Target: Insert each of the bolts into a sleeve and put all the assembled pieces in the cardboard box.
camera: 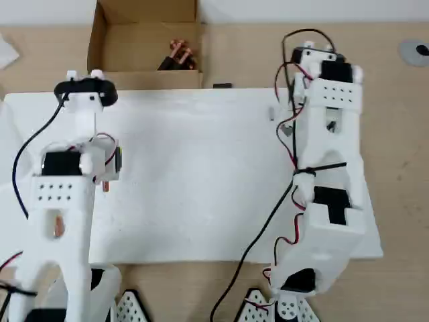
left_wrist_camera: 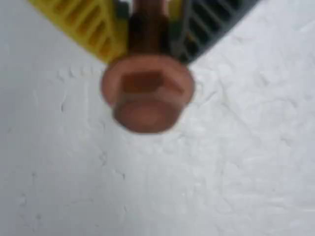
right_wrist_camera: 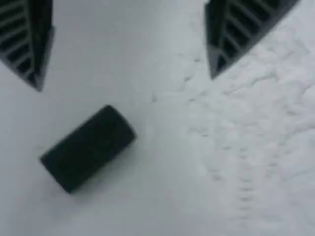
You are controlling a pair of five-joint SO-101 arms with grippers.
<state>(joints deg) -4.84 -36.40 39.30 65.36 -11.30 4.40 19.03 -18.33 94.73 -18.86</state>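
Bolt (left_wrist_camera: 147, 93), copper-coloured, pinched by its shank in the left gripper (left_wrist_camera: 150, 51), jaws pressed onto it from both sides: a yellow finger (left_wrist_camera: 83, 24) on one side, a dark finger (left_wrist_camera: 211, 19) on the other. Sticks out past the fingertips with its flanged hex head free and nearest the wrist camera. Hangs over the white mat (left_wrist_camera: 236, 172); cannot tell whether the head touches the mat or sits just clear of it.

Black sleeve (right_wrist_camera: 88, 147) lying on its side on the mat, just ahead of the right gripper (right_wrist_camera: 125, 78). Jaws there spread wide, with two dark ribbed fingers (right_wrist_camera: 236, 34) well apart. Sleeve closer to one fingertip than to the other, touching neither.

From above: cardboard box (camera: 97, 40) standing open just beyond the far edge of the mat, towards the left. Inside it, a small cluster of assembled pieces (camera: 179, 55), copper and black, lying by the near wall towards the right corner. Left arm (camera: 67, 194) over the left part of the mat, right arm (camera: 328, 134) along its right edge, both white with red and black cables. Wooden table (camera: 395, 134) under the mat, showing around it.
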